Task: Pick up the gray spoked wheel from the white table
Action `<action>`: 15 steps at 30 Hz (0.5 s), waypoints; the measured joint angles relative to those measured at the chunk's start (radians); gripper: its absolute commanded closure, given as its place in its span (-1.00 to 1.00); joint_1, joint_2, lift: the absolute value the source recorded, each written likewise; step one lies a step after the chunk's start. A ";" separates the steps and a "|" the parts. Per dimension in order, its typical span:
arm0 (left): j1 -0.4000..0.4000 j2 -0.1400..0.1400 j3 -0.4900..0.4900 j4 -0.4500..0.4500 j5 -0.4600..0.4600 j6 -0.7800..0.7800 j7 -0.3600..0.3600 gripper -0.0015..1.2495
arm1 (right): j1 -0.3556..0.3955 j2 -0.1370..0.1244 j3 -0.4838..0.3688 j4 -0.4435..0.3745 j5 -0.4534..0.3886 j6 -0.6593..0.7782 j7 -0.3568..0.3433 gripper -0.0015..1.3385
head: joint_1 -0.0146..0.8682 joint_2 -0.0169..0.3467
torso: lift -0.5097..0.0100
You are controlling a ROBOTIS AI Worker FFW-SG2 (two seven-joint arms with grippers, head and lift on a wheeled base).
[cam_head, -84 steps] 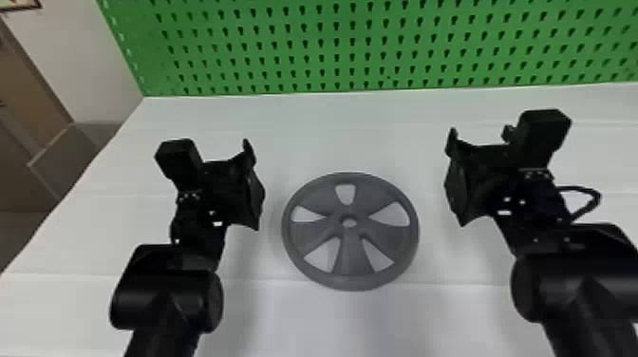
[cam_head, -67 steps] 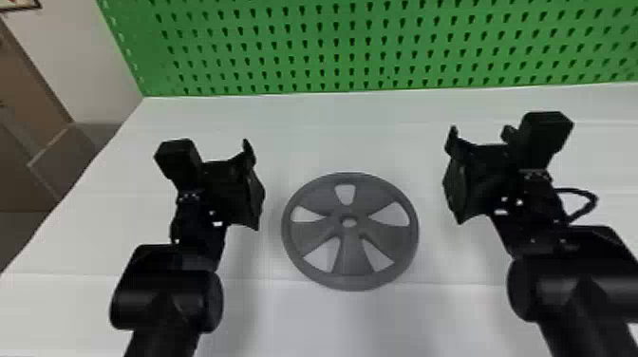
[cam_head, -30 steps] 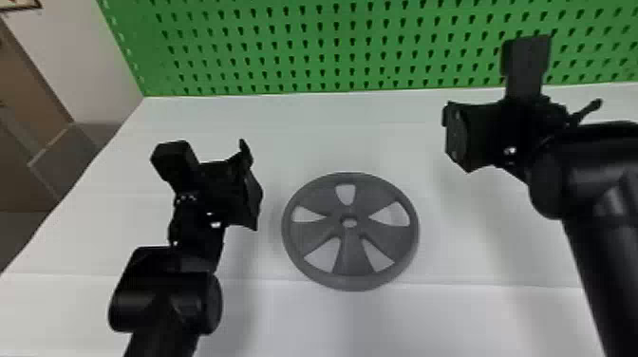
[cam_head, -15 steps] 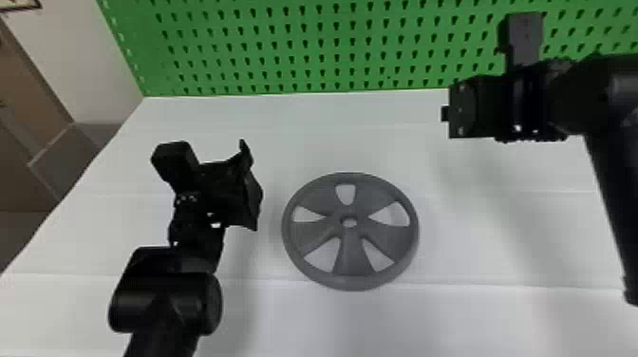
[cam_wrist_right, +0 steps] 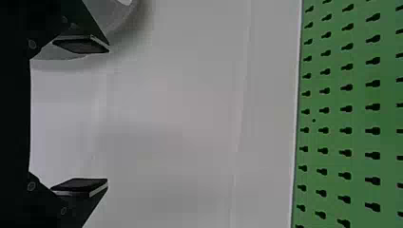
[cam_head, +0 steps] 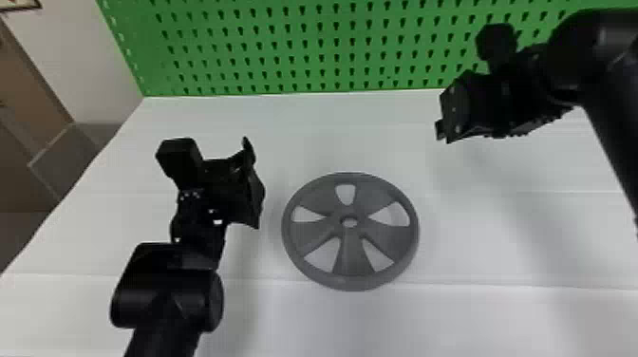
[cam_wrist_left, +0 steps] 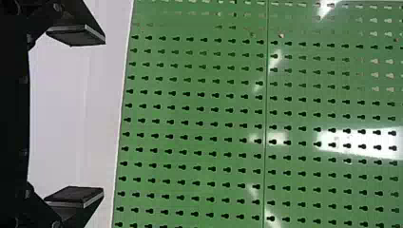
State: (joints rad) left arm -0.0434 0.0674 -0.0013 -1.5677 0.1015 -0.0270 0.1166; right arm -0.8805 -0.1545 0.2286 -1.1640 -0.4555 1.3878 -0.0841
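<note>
Gray spoked wheel (cam_head: 350, 256) flat on table (cam_head: 332, 133), nearer left tool (cam_wrist_left: 103, 115) than right tool (cam_wrist_right: 108, 115). Both gape wide, holding nothing. Wheel looks stiff, fairly light, perhaps slick; best pinched at rim (cam_head: 349, 285), firm squeeze against slipping.

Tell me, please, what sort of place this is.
It is probably a robotics lab or test workspace: a green pegboard stands behind a white table, and two black robot grippers are above the table, near a gray wheel.
</note>
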 measured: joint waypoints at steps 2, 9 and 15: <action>-0.002 0.000 -0.001 0.000 -0.005 0.001 0.000 -0.75 | -0.021 -0.007 0.011 0.051 -0.040 0.010 0.000 -0.58 | 0.80 -0.05 | 0.65; -0.008 0.001 -0.007 0.000 -0.017 0.004 0.000 -0.75 | -0.083 -0.029 0.055 0.211 -0.121 0.049 0.000 -0.58 | 0.80 -0.05 | 0.65; -0.012 0.005 -0.013 0.000 -0.023 0.009 0.000 -0.75 | -0.121 -0.050 0.112 0.300 -0.181 0.089 0.000 -0.58 | 0.80 -0.05 | 0.65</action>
State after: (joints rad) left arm -0.0559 0.0727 -0.0143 -1.5677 0.0789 -0.0181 0.1165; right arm -1.0018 -0.2041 0.3409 -0.8645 -0.6367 1.4763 -0.0842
